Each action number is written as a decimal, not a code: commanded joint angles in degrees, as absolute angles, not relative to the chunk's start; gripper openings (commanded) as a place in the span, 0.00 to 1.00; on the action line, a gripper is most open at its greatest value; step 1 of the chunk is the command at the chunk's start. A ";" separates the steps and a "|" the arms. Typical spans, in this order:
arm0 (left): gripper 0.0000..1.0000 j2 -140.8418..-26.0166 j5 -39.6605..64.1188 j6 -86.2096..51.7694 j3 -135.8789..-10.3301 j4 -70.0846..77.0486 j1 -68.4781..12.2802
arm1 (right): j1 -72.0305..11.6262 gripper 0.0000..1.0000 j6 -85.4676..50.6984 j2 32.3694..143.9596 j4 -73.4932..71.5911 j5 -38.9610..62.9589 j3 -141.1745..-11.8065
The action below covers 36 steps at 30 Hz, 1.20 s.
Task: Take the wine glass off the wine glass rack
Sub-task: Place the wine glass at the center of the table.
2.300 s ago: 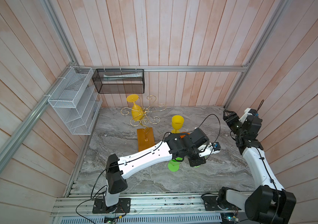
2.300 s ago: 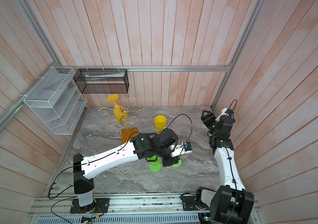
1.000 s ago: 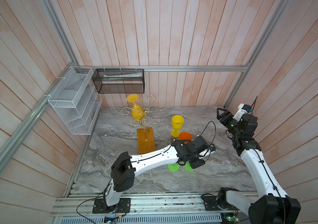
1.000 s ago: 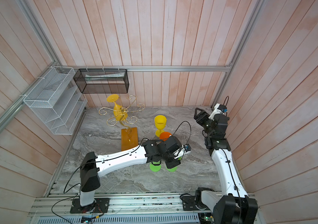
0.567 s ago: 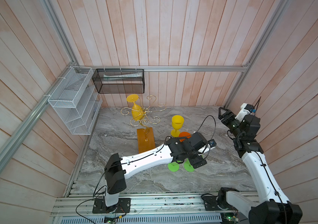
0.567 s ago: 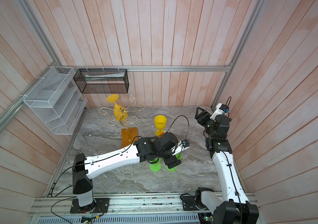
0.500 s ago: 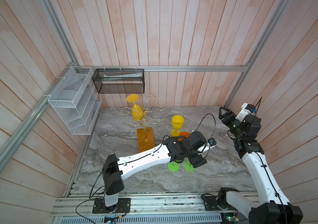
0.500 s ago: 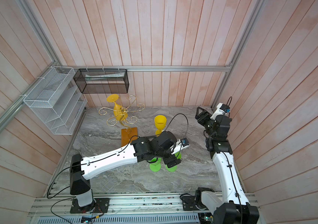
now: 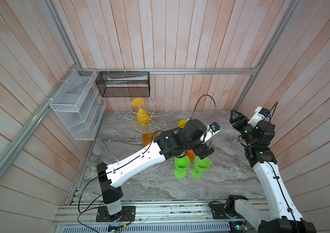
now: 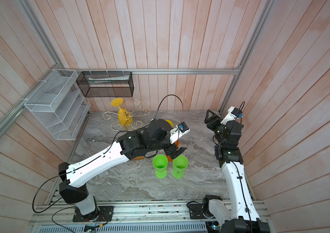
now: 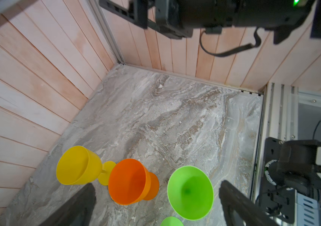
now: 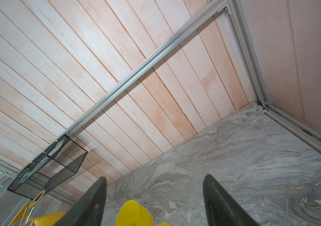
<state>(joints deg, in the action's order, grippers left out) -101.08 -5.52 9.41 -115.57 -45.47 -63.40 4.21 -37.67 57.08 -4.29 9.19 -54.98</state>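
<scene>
Wine glass, yellow, is hanging upside down on the wine glass rack at upper centre of both top views. Seemingly light, stiff, slick plastic, it is calling for a hold on the bowl near the stem. Left fingers and right fingers are gaping wide, holding nothing.

Two green glasses toward 5 o'clock, two yellow glasses and one orange glass make five. One wine glass rack stands toward 11 o'clock. One white mesh shelf and one black mesh basket hang beyond.
</scene>
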 commanded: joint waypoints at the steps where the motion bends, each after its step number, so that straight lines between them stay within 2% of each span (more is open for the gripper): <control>1: 1.00 -100.17 -8.11 8.53 -121.22 -48.89 -62.67 | 3.84 0.75 -37.00 55.93 -4.74 8.48 -56.35; 10: 1.00 -104.27 -10.20 8.14 -137.20 -56.25 -59.10 | 1.72 0.75 -35.75 55.08 -6.93 7.61 -55.81; 14: 1.00 -105.76 -10.23 6.52 -143.81 -58.02 -55.21 | -1.02 0.75 -34.03 55.03 -7.16 5.61 -56.23; 17: 1.00 -104.45 -7.91 2.65 -144.54 -57.23 -48.24 | -3.52 0.75 -32.53 54.89 -7.84 4.40 -56.56; 24: 1.00 -99.06 -8.97 -3.57 -138.52 -52.90 -38.25 | -13.20 0.75 -25.34 55.72 -9.87 0.94 -57.25; 36: 1.00 -89.26 -4.74 -13.19 -121.33 -47.54 -22.28 | -30.28 0.75 -12.32 61.10 -10.36 -0.90 -60.31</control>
